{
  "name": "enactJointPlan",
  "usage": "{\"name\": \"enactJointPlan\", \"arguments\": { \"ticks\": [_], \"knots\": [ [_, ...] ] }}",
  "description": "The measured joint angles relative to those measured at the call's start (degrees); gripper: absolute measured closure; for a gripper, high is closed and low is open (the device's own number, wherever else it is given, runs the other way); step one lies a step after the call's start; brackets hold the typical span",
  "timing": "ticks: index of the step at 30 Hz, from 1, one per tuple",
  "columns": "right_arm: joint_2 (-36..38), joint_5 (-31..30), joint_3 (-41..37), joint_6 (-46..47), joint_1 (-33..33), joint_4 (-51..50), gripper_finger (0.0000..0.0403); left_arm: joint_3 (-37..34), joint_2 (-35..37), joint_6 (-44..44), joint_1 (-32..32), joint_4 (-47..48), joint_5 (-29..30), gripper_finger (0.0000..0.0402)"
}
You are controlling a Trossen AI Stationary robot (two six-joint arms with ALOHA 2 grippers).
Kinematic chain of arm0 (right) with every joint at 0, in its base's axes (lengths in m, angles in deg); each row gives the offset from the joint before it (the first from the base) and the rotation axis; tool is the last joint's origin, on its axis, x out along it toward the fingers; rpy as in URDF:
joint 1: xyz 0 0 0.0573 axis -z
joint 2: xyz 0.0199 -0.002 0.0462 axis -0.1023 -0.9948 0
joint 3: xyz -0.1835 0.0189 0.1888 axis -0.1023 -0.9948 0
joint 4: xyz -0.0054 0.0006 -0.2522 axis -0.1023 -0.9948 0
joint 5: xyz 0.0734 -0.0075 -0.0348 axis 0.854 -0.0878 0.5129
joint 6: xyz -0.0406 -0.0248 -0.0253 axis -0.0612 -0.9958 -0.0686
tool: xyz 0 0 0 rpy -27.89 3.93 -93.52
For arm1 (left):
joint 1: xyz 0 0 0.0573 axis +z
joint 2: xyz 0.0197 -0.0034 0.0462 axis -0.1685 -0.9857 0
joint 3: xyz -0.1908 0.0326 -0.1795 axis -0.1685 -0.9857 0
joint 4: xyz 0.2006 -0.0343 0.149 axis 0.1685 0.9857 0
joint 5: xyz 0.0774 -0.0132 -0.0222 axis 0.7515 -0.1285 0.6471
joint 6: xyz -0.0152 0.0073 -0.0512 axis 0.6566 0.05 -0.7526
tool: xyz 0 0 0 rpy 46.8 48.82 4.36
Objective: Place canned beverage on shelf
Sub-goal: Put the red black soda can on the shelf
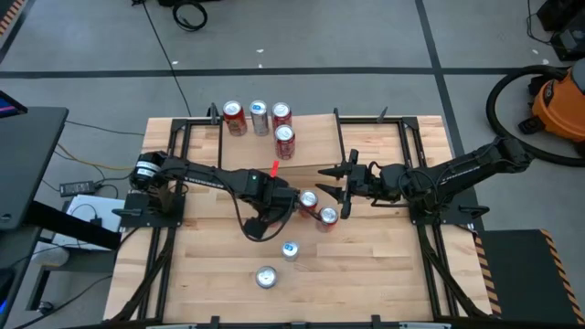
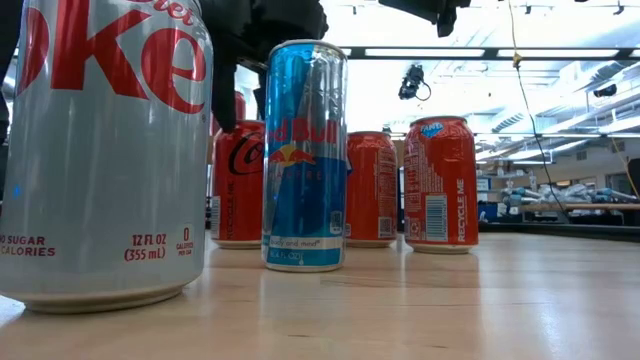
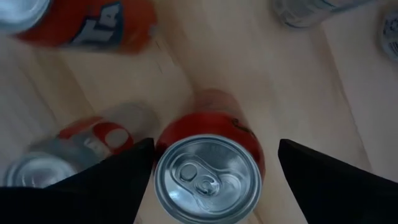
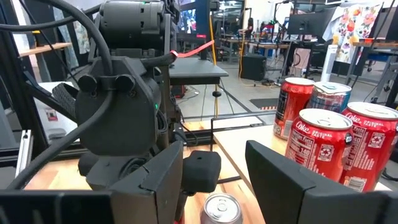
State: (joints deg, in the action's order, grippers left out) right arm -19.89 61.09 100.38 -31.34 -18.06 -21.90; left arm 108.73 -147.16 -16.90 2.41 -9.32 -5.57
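A red Coca-Cola can (image 3: 208,180) stands upright on the tabletop, its silver top facing my left gripper (image 3: 216,144). That gripper points down over it, open, with one finger on either side of the can's top and a gap on at least one side. In the high view the gripper (image 1: 285,201) hides this can. My right gripper (image 1: 340,187) hovers level just to the right, open and holding nothing. The shelf (image 1: 315,137) stands at the far middle of the table, with several cans (image 1: 260,117) upright on its board.
An orange can (image 1: 327,217) and another red can (image 1: 308,199) stand close to the right of my left gripper. A blue Red Bull can (image 1: 290,249) and a silver Diet Coke can (image 1: 266,276) stand nearer the front edge. Black arm frames (image 1: 164,210) flank the table.
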Motion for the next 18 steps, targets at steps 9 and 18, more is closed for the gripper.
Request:
{"name": "enactJointPlan", "arguments": {
  "ticks": [9,18],
  "knots": [
    [0.0,-0.01,0.0,0.0,0.0,0.0,0.0218,0.0,0.0,-22.46,0.0,-0.38,0.98,0.0095],
    [0.0,0.01,0.0,0.15,0.0,0.0,0.0218,0.02,0.0,-34.33,-0.17,-5.56,0.77,0.0106]
  ]
}}
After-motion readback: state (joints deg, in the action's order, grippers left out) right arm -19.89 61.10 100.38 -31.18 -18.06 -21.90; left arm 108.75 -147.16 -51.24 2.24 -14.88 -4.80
